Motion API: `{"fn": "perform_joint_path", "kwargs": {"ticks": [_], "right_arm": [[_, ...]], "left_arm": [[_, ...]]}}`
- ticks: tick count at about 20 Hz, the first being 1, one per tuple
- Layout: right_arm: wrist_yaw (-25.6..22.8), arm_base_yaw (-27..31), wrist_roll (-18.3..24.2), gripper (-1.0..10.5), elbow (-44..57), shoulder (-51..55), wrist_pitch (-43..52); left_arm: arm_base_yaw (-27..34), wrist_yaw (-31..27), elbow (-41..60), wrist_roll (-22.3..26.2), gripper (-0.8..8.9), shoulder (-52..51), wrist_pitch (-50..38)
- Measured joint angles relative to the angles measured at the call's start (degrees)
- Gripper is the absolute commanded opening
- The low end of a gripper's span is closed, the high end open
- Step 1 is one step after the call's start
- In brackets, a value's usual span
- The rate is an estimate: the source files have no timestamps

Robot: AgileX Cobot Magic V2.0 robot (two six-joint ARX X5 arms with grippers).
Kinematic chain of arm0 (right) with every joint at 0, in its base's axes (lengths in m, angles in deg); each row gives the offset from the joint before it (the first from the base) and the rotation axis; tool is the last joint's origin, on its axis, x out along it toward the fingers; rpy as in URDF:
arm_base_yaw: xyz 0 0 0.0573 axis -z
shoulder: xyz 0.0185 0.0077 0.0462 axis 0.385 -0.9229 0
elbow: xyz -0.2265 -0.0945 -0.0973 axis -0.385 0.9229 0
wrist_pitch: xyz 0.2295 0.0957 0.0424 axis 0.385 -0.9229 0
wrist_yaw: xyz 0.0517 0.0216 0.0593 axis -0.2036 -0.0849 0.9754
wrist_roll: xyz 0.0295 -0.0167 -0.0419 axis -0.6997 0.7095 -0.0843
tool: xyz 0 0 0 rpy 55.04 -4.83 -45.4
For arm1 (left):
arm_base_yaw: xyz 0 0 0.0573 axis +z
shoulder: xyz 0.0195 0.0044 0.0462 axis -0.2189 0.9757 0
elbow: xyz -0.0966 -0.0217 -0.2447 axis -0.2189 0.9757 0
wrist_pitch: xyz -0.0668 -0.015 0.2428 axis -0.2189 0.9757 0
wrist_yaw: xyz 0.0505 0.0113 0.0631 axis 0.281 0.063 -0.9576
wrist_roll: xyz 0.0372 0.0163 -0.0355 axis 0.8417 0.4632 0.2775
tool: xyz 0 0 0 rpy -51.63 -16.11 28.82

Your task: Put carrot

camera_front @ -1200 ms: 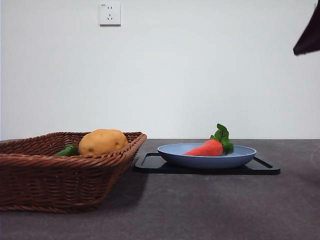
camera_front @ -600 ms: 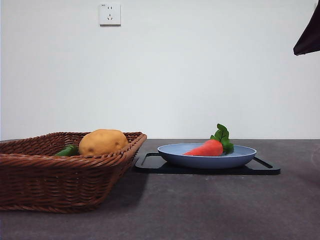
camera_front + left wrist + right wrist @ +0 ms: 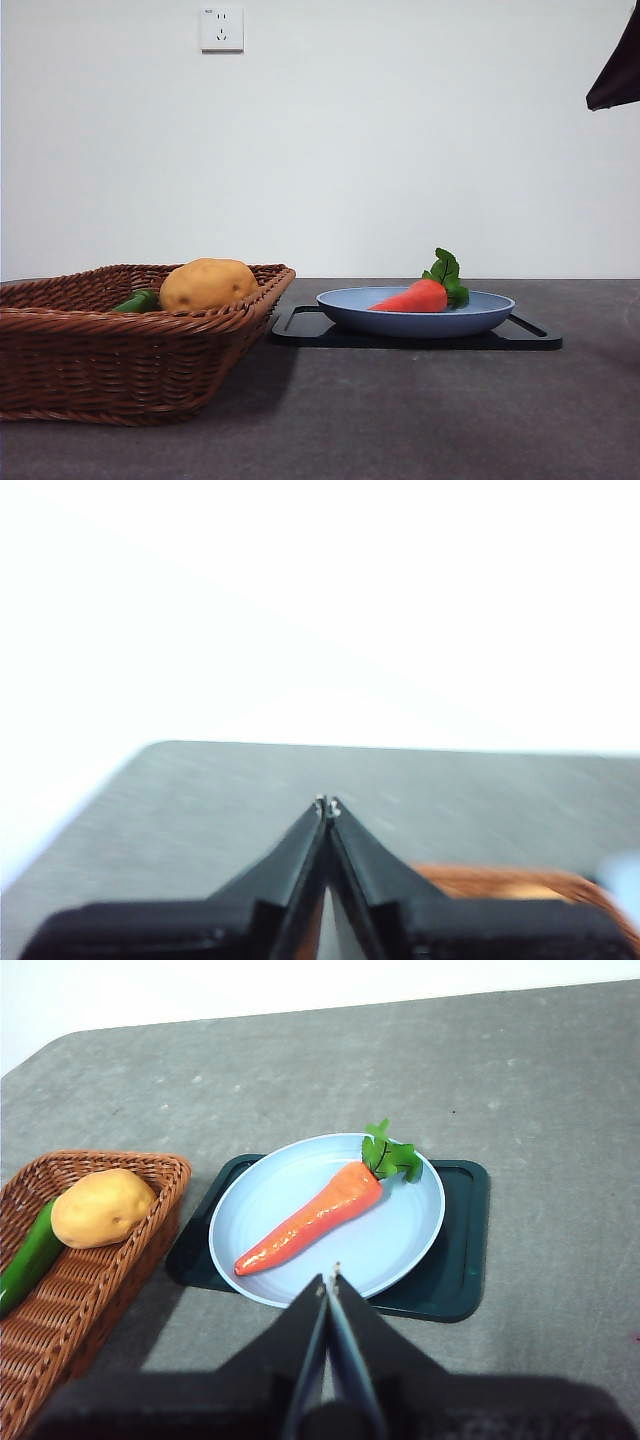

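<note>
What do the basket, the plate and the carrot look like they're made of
The basket looks like woven brown wicker or rattan; the braided strands show along its rim. The plate seems smooth, matte pale blue plastic or ceramic; which one I cannot tell. The carrot looks like a glossy plastic or rubber toy, given its shiny orange skin and stiff moulded green leaves.

My left gripper [image 3: 327, 807] was matte black, two wedge-shaped jaws tapering to small silvery tips from a broad blocky base. My right gripper [image 3: 332, 1278] looked the same: black, angular, narrow tips, wide dark base.
</note>
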Motion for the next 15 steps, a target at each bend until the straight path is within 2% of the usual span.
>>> {"fn": "perform_joint_path", "kwargs": {"ticks": [3, 7, 15], "right_arm": [[-0.02, 0.0, 0.0, 0.1, 0.0, 0.0, 0.02], [-0.02, 0.0, 0.0, 0.1, 0.0, -0.02, 0.0], [0.0, 0.0, 0.0, 0.1, 0.0, 0.0, 0.0]], "left_arm": [[5.14, 1.92, 7.78, 0.2, 0.08, -1.66, -3.23], [8.68, 3.87, 15.5, 0.2, 0.08, -1.64, -4.66], [13.44, 12.52, 18.38, -0.33, 0.08, -1.64, -1.07]]}}
